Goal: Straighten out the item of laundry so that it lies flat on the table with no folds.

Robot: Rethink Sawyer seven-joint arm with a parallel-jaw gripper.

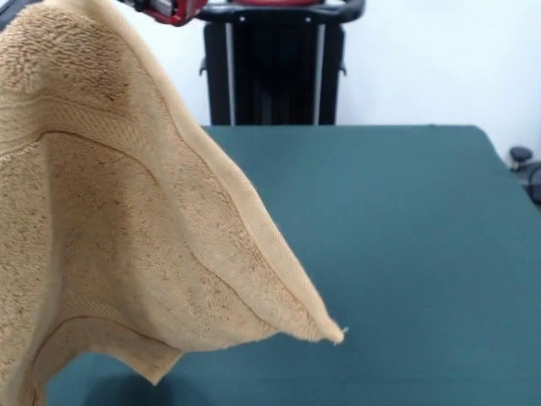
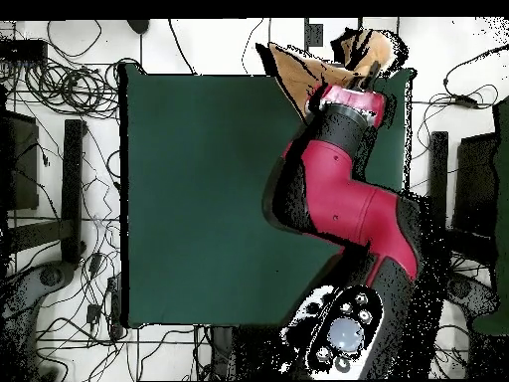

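1. Towel (image 1: 127, 211), tan-orange terry cloth, hangs lifted off the table (image 1: 406, 237) and fills the left half of the front view; it rises to the picture's top edge, where a red part of the arm (image 1: 173, 10) shows.
2. Woven band stripes and a hemmed border run diagonally down the hanging cloth; one corner points out to the right, and a second, lower corner hangs beside it to the left, both above the green surface.
3. Gripper: its dark fingers show in the overhead view, just beyond the red wrist. In the front view they lie behind the towel, near the top left corner. Whether they are parted or closed cannot be told, nor exactly where they meet the cloth.
4. Overhead view: the red and black arm (image 2: 343, 194) reaches from the base (image 2: 343, 333) at the bottom across the right part of the table (image 2: 199, 199) to its far edge. The towel (image 2: 298, 72) appears bunched just beyond the wrist (image 2: 350, 99), at the far right corner of the table.
5. Table: plain dark green cloth cover; the part away from the arm's end lies bare in both views.
6. Surroundings: a black pedestal (image 1: 275, 72) stands behind the table in the front view; cables (image 2: 60, 85) lie on the floor around the table in the overhead view. No container appears in either view.
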